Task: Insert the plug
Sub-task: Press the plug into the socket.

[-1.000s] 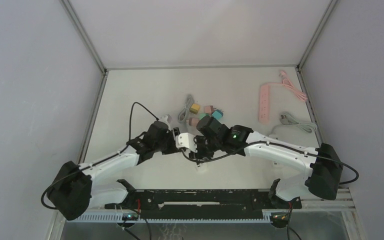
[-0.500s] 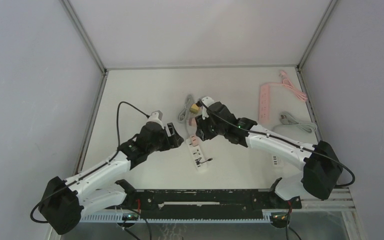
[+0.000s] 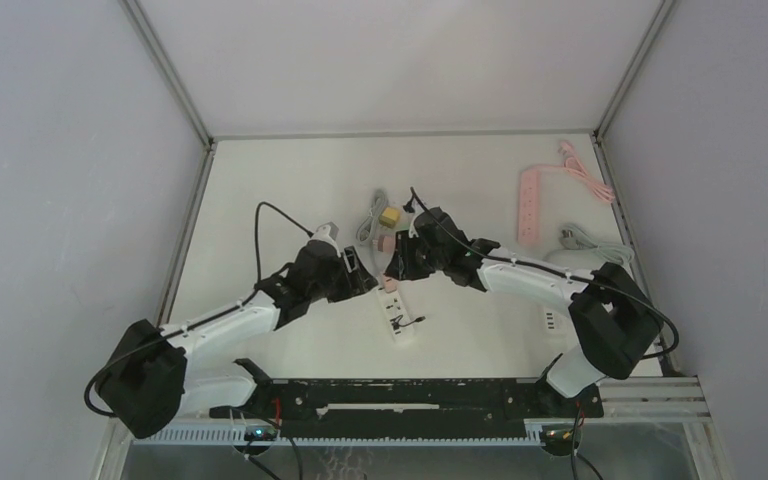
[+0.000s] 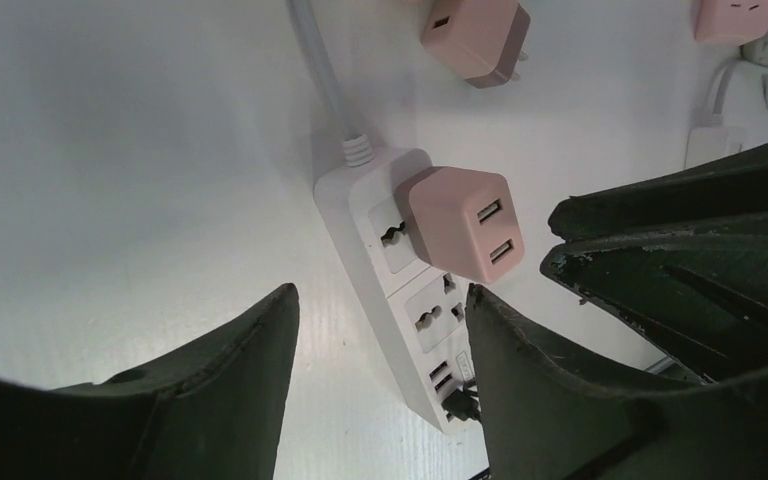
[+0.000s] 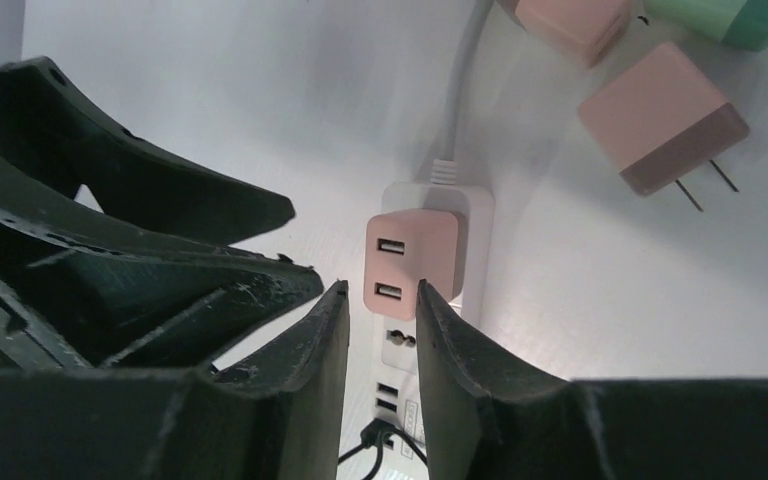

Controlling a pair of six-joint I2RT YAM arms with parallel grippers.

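So the pink cube-shaped USB charger plug (image 4: 457, 222) is sitting in the end socket of the white plastic power strip (image 4: 397, 285), right by its cord, on the white counter (image 4: 110, 150). The left gripper (image 4: 380, 300) hangs over the strip, fingers spread wide, holding nothing. The right gripper (image 5: 380, 288) is just above the plug, fingers parted only a bit, nothing pinched. A loose pink plug (image 5: 660, 115) lies nearby.

Lab test cell, bare grey walls (image 3: 60, 150)
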